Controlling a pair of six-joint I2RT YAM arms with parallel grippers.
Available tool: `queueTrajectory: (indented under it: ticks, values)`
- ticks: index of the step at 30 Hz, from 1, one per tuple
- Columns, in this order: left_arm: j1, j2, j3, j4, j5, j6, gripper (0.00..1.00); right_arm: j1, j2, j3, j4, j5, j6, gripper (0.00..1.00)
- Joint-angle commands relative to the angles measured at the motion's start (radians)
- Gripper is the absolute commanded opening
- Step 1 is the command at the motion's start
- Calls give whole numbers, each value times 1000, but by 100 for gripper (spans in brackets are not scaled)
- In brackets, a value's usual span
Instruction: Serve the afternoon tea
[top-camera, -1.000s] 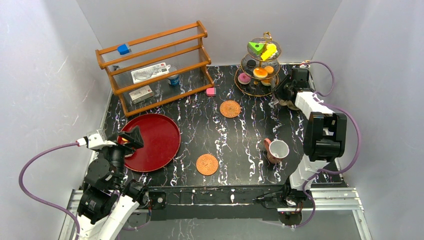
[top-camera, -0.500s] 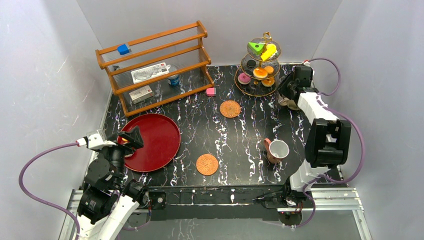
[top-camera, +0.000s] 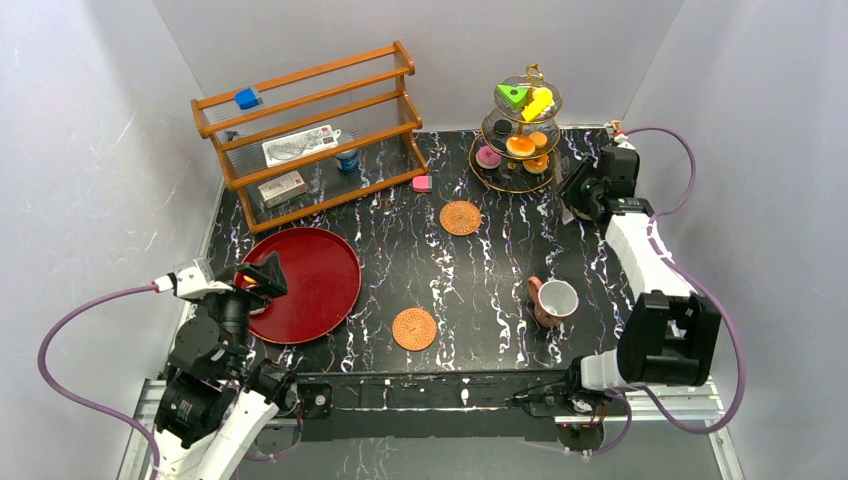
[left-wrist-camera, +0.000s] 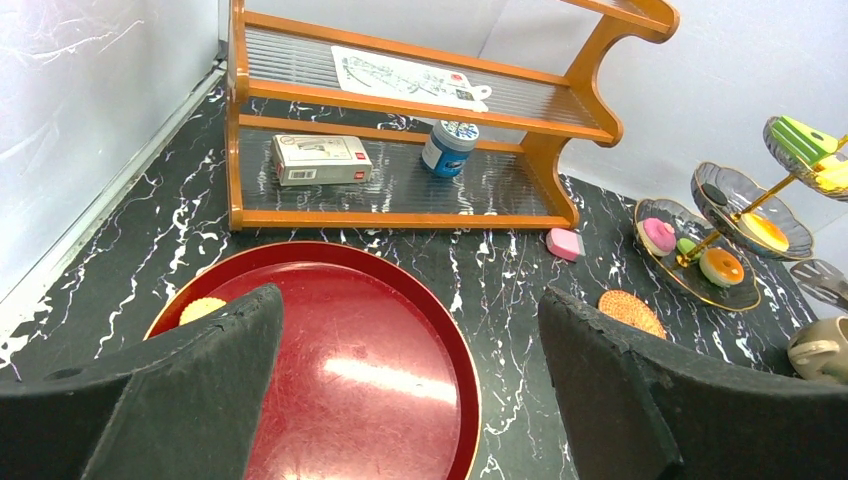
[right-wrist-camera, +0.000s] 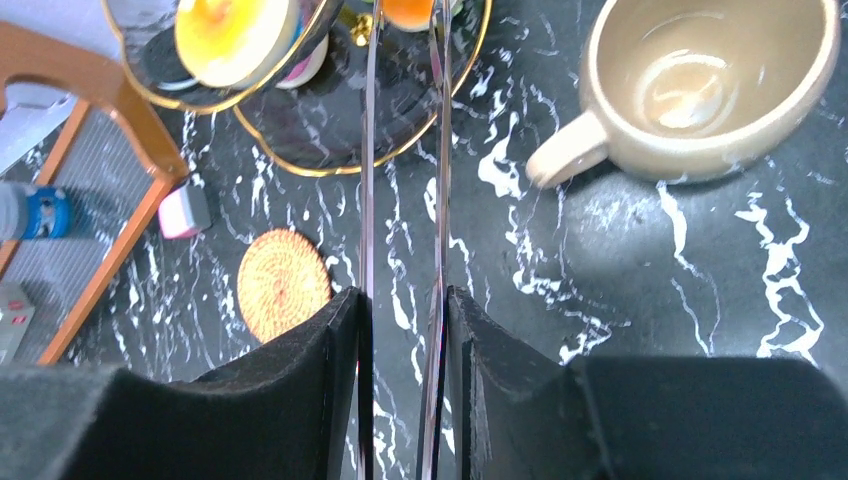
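The right tool (right-wrist-camera: 403, 310) hangs just right of the tiered stand (top-camera: 510, 178), its fingers a narrow gap apart and gripping metal tongs. The beige mug (right-wrist-camera: 715, 85) stands upright on the desk (top-camera: 480, 270) beside that stand, which carries the pastries (top-camera: 520, 146). The left tool (left-wrist-camera: 408, 300), well left of the stand, is spread wide.

Top external: fixed high behind both bases, looking down on the whole black marbled tabletop (top-camera: 480, 285). Left wrist: low, facing forward over the round red tray (left-wrist-camera: 380, 360). Right wrist: close, facing down. All share the round woven coaster (right-wrist-camera: 284, 283) ahead of the right gripper (right-wrist-camera: 405, 295).
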Motion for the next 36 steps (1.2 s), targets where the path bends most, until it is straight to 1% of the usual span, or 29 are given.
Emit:
queueTrajectory:
  ticks: [1,10,12,18,24,29,32,36]
  values:
    - [-3,25,3,24,15,2,95,25,-109,-62,-28,-88,2,43]
    - [-3,81,4,19,11,1,95,143,-258,-153,-110,-132,11,43]
    - [-3,99,4,19,9,1,95,178,-302,-185,-98,-144,22,43]
    - [-3,188,12,12,11,-3,95,353,-335,-225,-67,-123,69,42]
    - [-3,240,16,12,-19,7,95,562,-302,-211,-21,-60,108,42]
    - [-3,242,24,8,-24,10,95,701,-247,-222,89,-47,129,43]
    - [-3,228,24,0,-33,9,95,777,-194,-210,153,-42,139,44]
    - [-3,215,24,17,-37,15,96,865,-89,-146,191,-32,157,45]
